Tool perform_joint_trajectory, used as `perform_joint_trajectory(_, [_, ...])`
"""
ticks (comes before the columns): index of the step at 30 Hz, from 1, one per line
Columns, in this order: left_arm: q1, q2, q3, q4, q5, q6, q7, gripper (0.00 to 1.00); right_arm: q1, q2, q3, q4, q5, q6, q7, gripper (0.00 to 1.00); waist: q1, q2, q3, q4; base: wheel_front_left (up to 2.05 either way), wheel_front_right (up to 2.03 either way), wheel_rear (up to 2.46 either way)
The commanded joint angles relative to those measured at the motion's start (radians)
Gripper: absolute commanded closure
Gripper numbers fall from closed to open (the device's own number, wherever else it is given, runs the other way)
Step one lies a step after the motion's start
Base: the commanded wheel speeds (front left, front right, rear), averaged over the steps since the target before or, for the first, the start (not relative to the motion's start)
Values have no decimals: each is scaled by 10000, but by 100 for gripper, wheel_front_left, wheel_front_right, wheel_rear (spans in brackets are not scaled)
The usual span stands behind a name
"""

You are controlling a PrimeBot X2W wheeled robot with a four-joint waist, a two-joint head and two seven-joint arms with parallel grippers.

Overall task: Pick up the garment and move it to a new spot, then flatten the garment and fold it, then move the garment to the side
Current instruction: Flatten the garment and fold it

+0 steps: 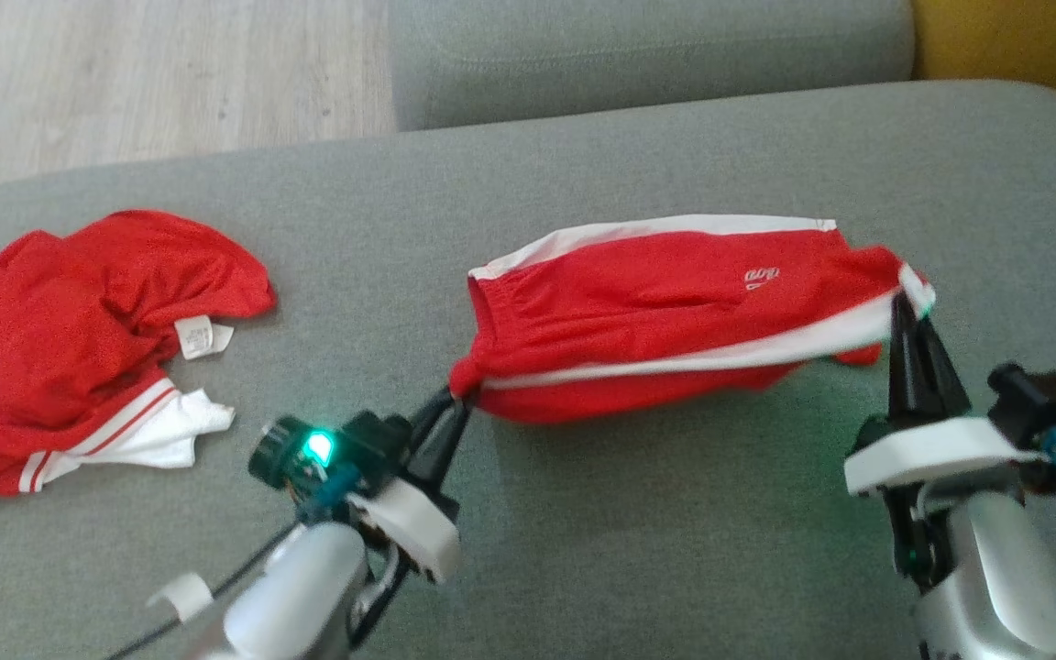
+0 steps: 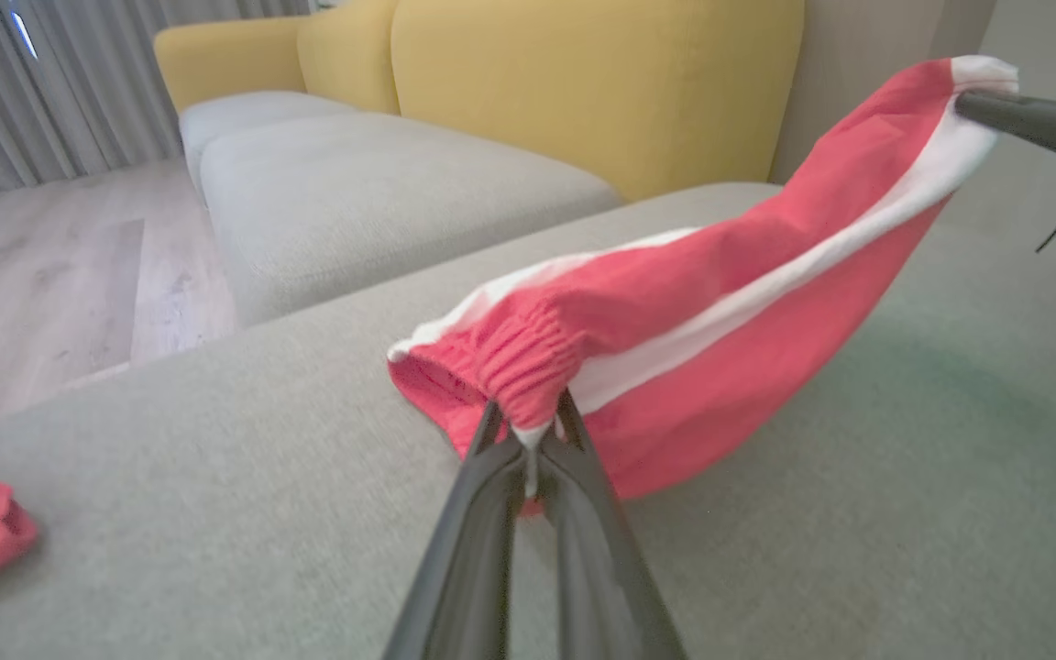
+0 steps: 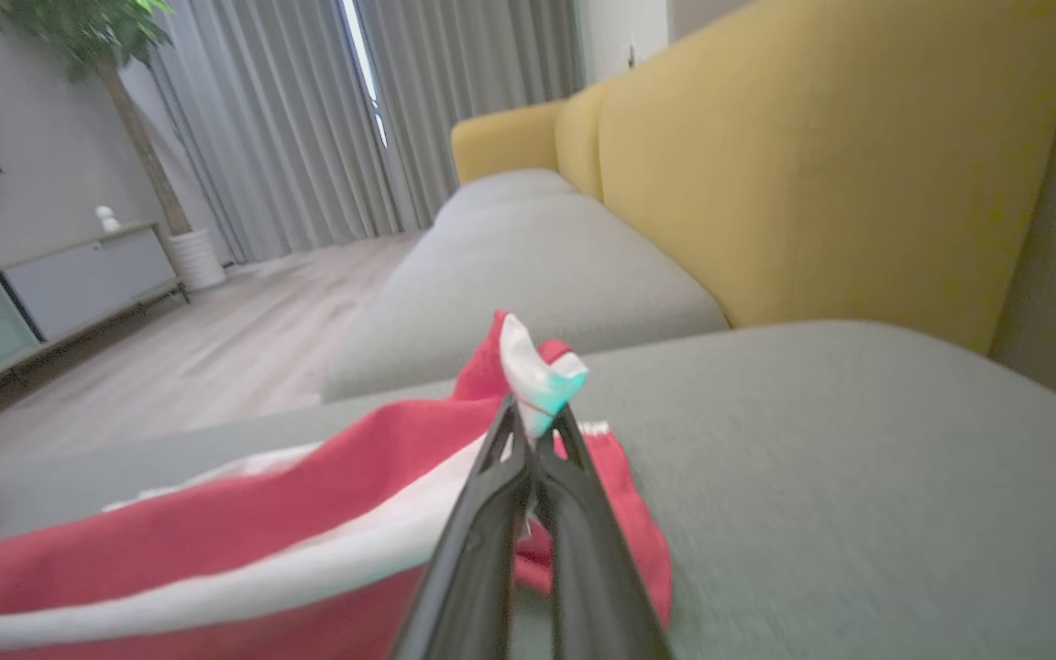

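Above the grey cushion (image 1: 583,550): red shorts (image 1: 665,312) with white side stripes hung stretched between the two grippers over the cushion's middle. The lower edge sagged close to the cushion; whether it touched could not be told.
Waistband: the elastic end was bunched toward the cushion's left end, and its opening gaped a little.
Left gripper (image 1: 462,397): was clamped tight on the bunched corner of the waistband.
Right gripper (image 1: 903,301): was clamped on the white-striped leg hem toward the cushion's right end, and a white tip of cloth poked up past its fingertips.
Second garment (image 1: 97,339): a red and white piece lay crumpled on the cushion's left end, well apart from the shorts, with a white label showing.
Neighbouring seat (image 1: 647,55): was grey and stood just beyond the cushion's far edge.
Yellow backrest (image 2: 583,82): rose behind the cushion's far right side.
Wooden floor (image 1: 125,73): was pale and lay beyond the cushion's far left corner.
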Motion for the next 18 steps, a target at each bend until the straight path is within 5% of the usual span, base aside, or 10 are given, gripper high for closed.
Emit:
perform_joint_trajectory(1, [-782, 368, 538, -611, -156, -9, 47, 100, -622, -54, 450, -868, 44, 73, -86, 100, 0, -1, -178, -46, 0, 0, 0])
perform_joint_trajectory(18, [-2885, 1543, 1704, -3456, -723, 122, 1589, 100, -3113, -54, 1043, -4067, 404, 73, 2036, 100, 0, -1, -1247, -72, 0, 0, 0])
